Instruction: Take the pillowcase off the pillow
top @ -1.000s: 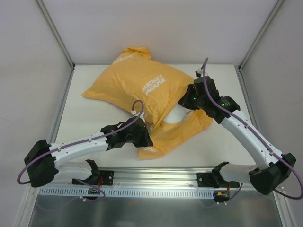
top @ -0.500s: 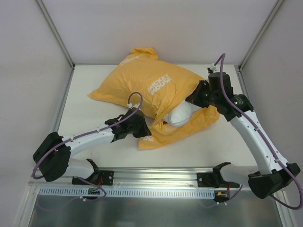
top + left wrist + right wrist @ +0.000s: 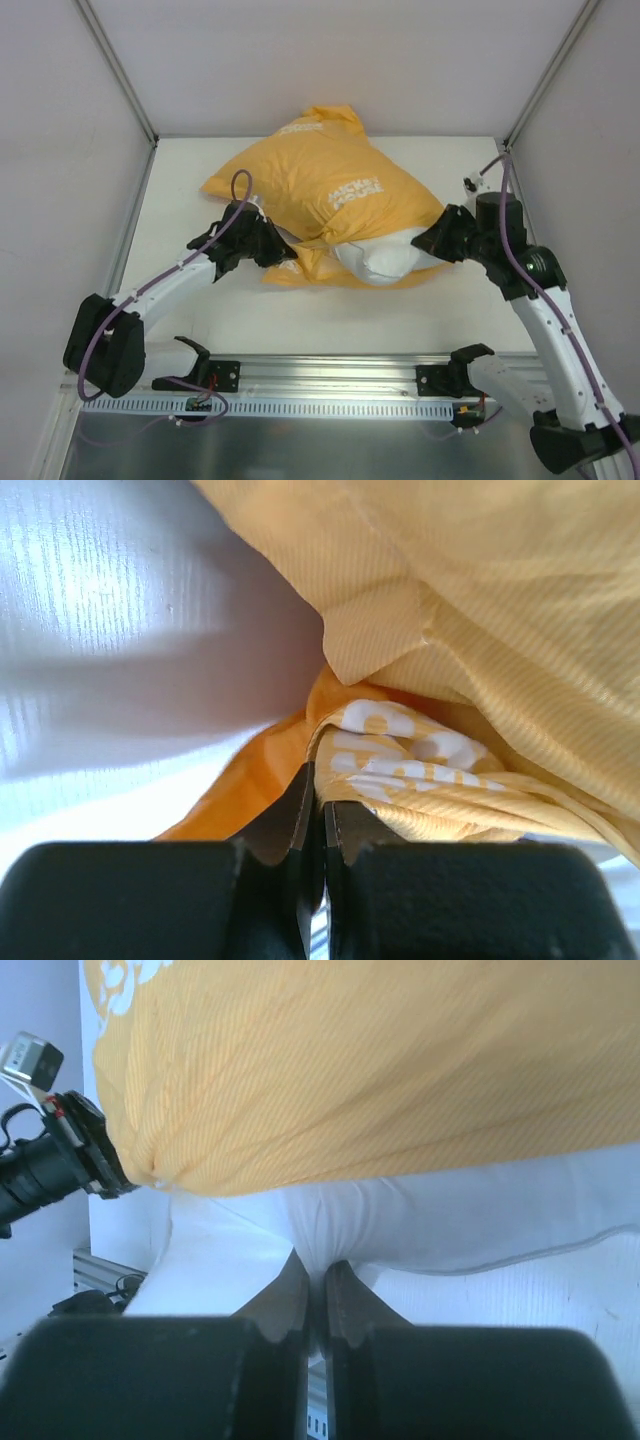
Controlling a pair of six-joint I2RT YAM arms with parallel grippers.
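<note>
The orange pillowcase [image 3: 330, 190] lies bunched across the middle of the table, white logos facing up. The white pillow [image 3: 385, 258] sticks out of its open near-right end. My left gripper [image 3: 283, 256] is shut on the pillowcase's open edge at the near left; in the left wrist view the jaws [image 3: 322, 785] pinch the orange logo-printed fabric [image 3: 400, 750]. My right gripper [image 3: 432, 245] is shut on the pillow's exposed end; in the right wrist view the jaws [image 3: 318, 1268] pinch white pillow fabric [image 3: 450, 1220] under the pillowcase [image 3: 350, 1070].
The white table [image 3: 180, 200] has grey walls at the left, back and right, with metal corner posts. A metal rail [image 3: 330, 375] with the arm mounts runs along the near edge. My left arm's wrist [image 3: 50, 1160] shows at the left of the right wrist view.
My left gripper has pulled the pillowcase edge left and towards the back. My right gripper has moved right with the pillow. More white pillow shows, and the loose orange flap has drawn in.
</note>
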